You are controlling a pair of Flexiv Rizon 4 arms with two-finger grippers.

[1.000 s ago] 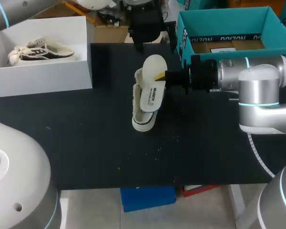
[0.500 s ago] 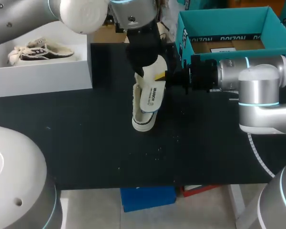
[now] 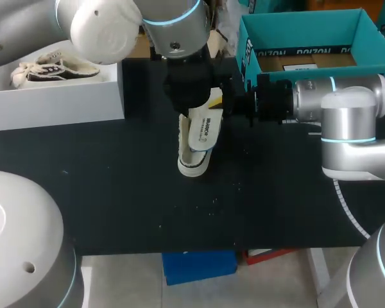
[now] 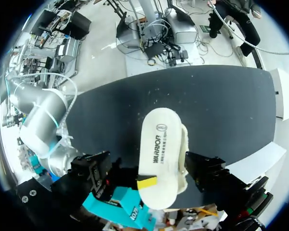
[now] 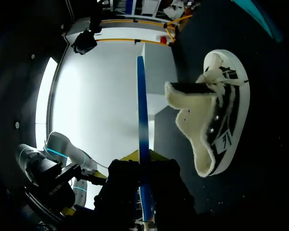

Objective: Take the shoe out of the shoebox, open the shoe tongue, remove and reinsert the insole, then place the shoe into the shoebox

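Note:
A white fleece-lined shoe [image 3: 194, 160] stands on the black table [image 3: 115, 192], heel toward the near edge. The white insole [image 3: 204, 128] slants up over its opening. My right gripper [image 3: 219, 102] is shut on the insole's far end. In the right wrist view the insole [image 5: 142, 120] shows edge-on between the yellow tips of the right gripper [image 5: 143, 158], with the shoe [image 5: 216, 120] beside it. My left gripper [image 3: 190, 96] hangs open just above the insole's far end. The left wrist view looks straight down on the insole [image 4: 161, 154].
A white shoebox [image 3: 58, 99] at the back left holds a second shoe [image 3: 51, 67]. A teal box [image 3: 301, 38] stands at the back right, close behind my right arm. Bare black table lies in front of the shoe.
My left arm has come in from the back left and now sits over the insole's far end. The right arm, insole and shoe have not moved.

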